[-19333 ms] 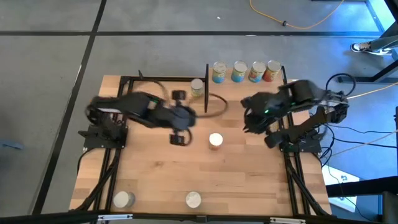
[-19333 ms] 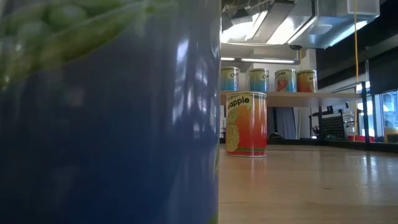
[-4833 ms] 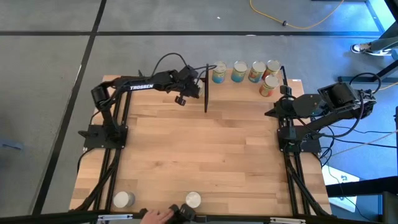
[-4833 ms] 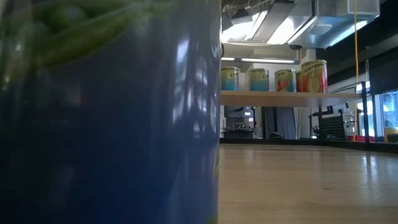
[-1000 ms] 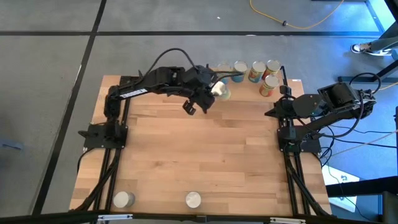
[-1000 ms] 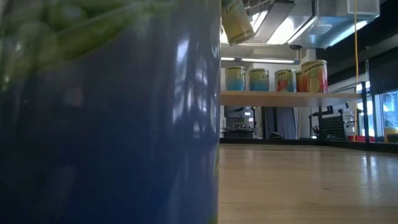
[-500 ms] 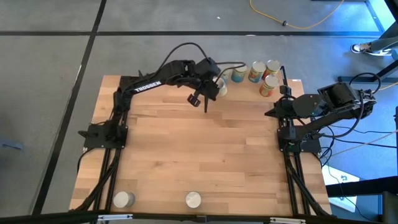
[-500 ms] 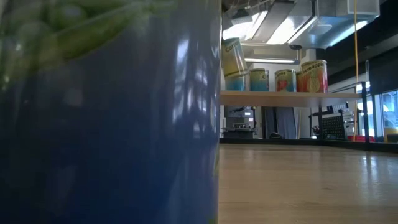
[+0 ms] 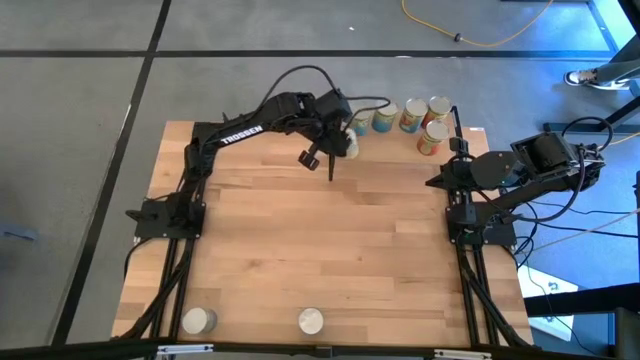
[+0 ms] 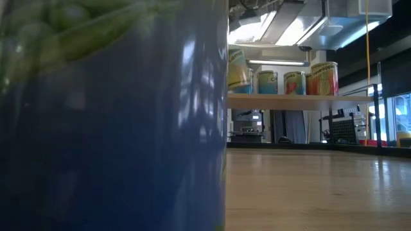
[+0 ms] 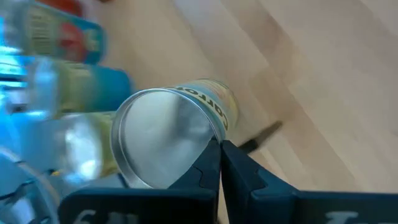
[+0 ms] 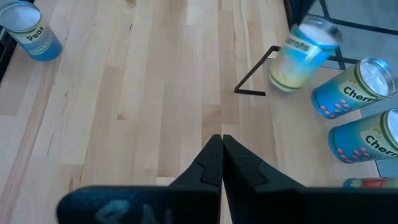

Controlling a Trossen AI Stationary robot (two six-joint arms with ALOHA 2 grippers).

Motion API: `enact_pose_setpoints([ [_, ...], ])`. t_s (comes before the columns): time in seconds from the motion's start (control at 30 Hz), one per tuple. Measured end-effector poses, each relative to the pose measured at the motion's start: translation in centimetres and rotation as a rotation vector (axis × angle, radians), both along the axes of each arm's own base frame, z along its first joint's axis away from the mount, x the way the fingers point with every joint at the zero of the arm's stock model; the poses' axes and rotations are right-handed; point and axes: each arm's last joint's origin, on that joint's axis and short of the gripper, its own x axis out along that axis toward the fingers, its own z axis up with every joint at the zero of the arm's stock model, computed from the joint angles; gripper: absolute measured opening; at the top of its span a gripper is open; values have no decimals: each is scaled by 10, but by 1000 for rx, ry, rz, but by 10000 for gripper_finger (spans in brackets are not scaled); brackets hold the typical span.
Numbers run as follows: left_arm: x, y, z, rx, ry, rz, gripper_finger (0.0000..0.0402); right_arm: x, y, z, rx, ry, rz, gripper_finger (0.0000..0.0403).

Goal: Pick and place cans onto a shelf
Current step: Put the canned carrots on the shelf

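From my remote seat I look straight down on a light wooden table (image 9: 330, 250) with two dark arms. Nearest the front edge two cans stand on the tabletop, a silver-topped can (image 9: 199, 320) at the front left and a peas can (image 9: 311, 321) at the front middle; the peas can's blue and green label fills the left half of the low view (image 10: 109, 122).

At the right edge the right arm waits, folded over its base. The right gripper (image 12: 222, 144) points across the boards with its fingers pressed together and nothing between them.

Farther back, the left arm reaches across to the left end of the shelf (image 10: 295, 101). The left gripper (image 11: 220, 147) has its fingers closed tight, pinching the rim of a carrots can (image 11: 168, 134). In the low view that can (image 10: 239, 68) hangs tilted at the shelf's left end; I cannot tell whether it touches the board.

Along the shelf beyond it stand a teal can (image 9: 382, 117), a cherries can (image 9: 410, 116), an orange-labelled can (image 9: 438, 108) and a pineapple can (image 9: 432, 136) just in front of them. One more can shows only as a blue edge (image 10: 250, 81) behind the carrots can.
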Motion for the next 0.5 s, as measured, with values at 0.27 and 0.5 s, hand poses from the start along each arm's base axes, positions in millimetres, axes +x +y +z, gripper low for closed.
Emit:
enact_pose_setpoints([
  [0.27,13,3,-18,42,51,16,0,0,0,0,0,0,1,9],
  [0.5,14,-2,-19,61,63,11,0,0,0,0,0,0,1,9],
])
